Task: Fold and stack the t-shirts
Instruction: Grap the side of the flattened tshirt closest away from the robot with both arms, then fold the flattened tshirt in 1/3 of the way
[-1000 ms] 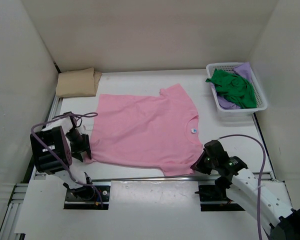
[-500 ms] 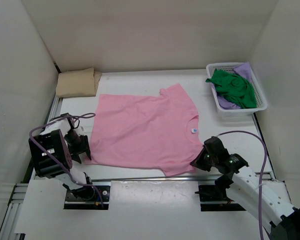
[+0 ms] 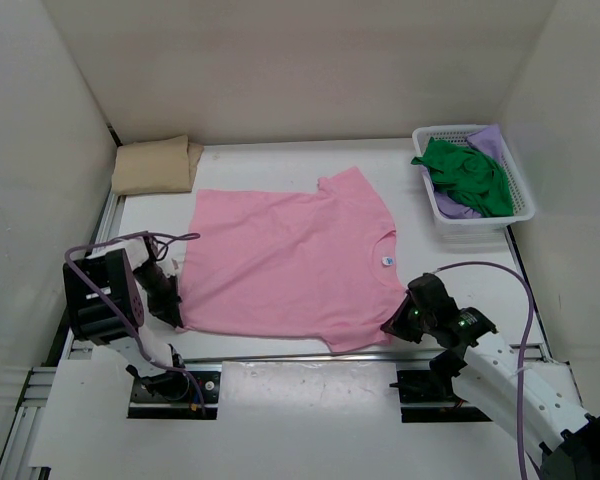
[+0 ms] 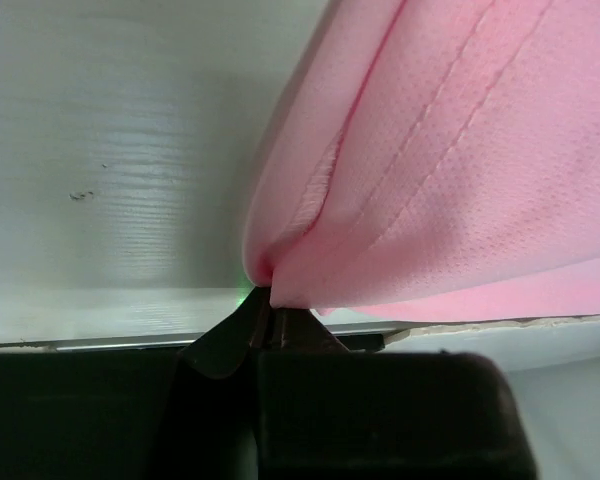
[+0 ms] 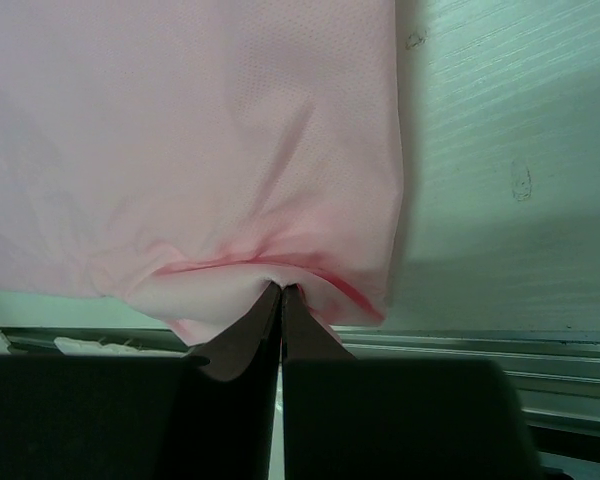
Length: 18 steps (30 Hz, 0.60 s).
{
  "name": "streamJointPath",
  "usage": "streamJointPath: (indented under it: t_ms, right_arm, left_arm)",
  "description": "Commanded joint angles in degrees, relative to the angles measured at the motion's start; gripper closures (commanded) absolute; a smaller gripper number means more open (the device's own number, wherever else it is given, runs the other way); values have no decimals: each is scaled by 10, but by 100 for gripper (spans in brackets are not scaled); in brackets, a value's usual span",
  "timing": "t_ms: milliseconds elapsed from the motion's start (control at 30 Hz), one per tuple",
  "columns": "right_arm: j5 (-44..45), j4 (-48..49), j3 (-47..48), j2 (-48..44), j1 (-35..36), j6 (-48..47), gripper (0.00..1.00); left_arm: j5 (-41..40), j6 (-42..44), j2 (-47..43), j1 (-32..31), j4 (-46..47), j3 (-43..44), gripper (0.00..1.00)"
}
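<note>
Left jaws now pinching pink shirt (image 3: 290, 260), green shirt (image 3: 470, 175) in basket (image 3: 478, 228)

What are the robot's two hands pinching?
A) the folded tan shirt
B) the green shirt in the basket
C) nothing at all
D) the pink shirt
D: the left gripper and the right gripper are each shut on cloth at the near edge of the spread-out pink shirt.

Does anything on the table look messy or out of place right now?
Only the basket at the far right: the green shirt and purple shirt are crumpled in it, the green one drooping over the rim. The pink shirt lies flat and the tan shirt sits folded.
</note>
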Motion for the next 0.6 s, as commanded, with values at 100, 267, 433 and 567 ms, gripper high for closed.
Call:
streamJointPath:
  t_ms: [100, 267, 433, 567]
  right_arm:
    - [50, -33, 60, -5, 2, -23, 100]
    - [113, -15, 128, 45, -3, -67, 100]
    - [125, 39, 212, 164, -32, -160, 100]
    - [97, 81, 252, 270, -86, -213, 100]
  left_arm:
    - [-18, 4, -27, -3, 14, -4, 90]
    - [-18, 4, -46, -3, -39, 84, 90]
    - [2, 4, -4, -9, -83, 175, 90]
    - [2, 4, 65, -15, -90, 227, 90]
